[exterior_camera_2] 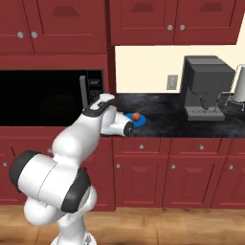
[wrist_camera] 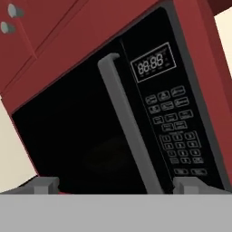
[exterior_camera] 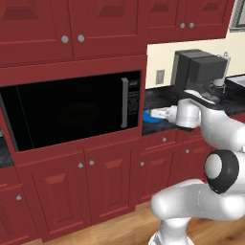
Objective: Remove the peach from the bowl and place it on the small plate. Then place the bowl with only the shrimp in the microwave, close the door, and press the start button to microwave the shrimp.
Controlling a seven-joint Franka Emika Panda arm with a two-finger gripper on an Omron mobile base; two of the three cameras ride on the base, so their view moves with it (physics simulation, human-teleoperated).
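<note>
Pincer [wrist_camera: 116,185] spread wide before the shut microwave door [wrist_camera: 86,136].
Its grey bar handle [wrist_camera: 127,127] stands at 12 o'clock between the fingertips [wrist_camera: 43,185]; control panel [wrist_camera: 170,118] at 1 o'clock. On the bench [exterior_camera_2: 162,122], the peach [exterior_camera_2: 136,116] sits on the small plate [exterior_camera_2: 139,122].

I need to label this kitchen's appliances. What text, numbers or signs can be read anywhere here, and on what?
"88:88": the display at the top of the microwave's control panel, in the hand view.
Button markings below the display: too small and blurred to read.
Coffee machine: no readable text.
</note>
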